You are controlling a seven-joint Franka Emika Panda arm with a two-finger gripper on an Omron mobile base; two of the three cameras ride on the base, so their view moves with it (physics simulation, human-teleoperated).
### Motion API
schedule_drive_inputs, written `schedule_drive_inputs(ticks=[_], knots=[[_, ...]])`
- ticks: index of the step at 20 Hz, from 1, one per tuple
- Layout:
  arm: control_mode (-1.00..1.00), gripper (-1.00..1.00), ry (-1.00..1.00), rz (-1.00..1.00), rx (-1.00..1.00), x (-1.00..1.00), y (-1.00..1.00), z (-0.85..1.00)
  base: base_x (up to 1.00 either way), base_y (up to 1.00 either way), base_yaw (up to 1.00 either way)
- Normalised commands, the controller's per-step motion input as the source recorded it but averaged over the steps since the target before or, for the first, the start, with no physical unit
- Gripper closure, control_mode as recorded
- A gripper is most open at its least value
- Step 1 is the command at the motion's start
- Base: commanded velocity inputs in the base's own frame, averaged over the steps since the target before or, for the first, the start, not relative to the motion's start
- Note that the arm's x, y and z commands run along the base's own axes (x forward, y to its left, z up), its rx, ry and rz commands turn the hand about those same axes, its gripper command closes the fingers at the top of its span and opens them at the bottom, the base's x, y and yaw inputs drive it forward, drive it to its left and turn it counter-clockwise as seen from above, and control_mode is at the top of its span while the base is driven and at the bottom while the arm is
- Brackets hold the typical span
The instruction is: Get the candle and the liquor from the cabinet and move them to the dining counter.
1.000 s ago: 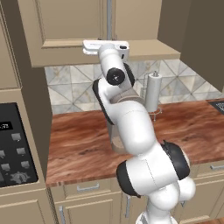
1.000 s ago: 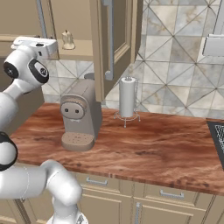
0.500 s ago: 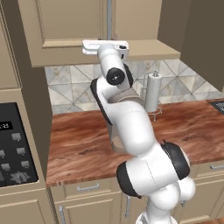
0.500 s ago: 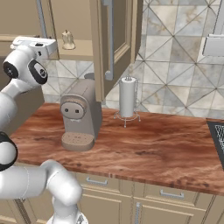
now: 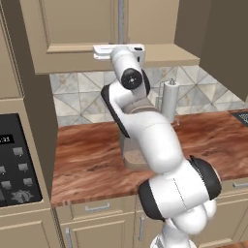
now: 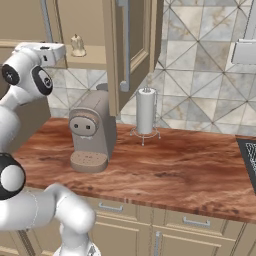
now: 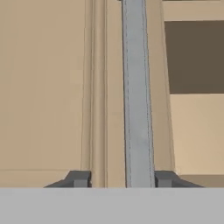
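A simulated kitchen seen from behind a white robot arm. At the far left of the left base view, a black oven panel (image 5: 14, 169) sits in a tall tan unit. To its right runs a reddish-brown wood-grain counter (image 5: 87, 164) backed by grey patterned tile. Above it hangs the tan wall cabinet (image 5: 72, 34); its left door is shut and its right door (image 6: 131, 50) stands swung open.

The arm reaches up to the shut left door. In the hand view, the end effector (image 7: 122, 178) is spread wide, its two dark fingertips (image 7: 78, 178) standing on either side of the door's long vertical metal bar handle (image 7: 136, 96), the right one against it.

In the right base view, the cream-beige candle (image 6: 77, 46) sits on the open cabinet shelf, just right of the robot's white hand. Below, on the counter, stands a beige coffee machine (image 6: 92, 132), and to its right a paper towel roll (image 6: 146, 111) upright on a wire holder. At the far right edge is a black cooktop corner (image 6: 248, 152).
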Motion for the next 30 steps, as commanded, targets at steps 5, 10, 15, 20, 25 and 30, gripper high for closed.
schedule_drive_inputs(ticks=[5, 10, 15, 20, 25, 30], knots=[[-1.0, 1.0, 0.01, 0.0, -0.05, -0.32, -0.16, 0.0, 0.0, 0.0, 0.0], [-1.0, 1.0, 0.0, 0.0, -0.08, -0.62, 0.0, 0.0, 0.0, 0.0, 0.0], [-1.0, 1.0, 0.0, 0.0, -0.1, -0.7, 0.12, 0.06, 0.0, 0.0, 0.0], [-1.0, 1.0, 0.01, 0.0, -0.1, -0.68, 0.36, 0.0, 0.0, 0.0, 0.0], [-1.0, 1.0, 0.01, 0.0, -0.08, -0.6, 0.61, 0.0, 0.0, 0.0, 0.0], [-1.0, 1.0, 0.02, 0.02, -0.03, -0.46, 0.56, -0.08, 0.0, 0.0, 0.0]])
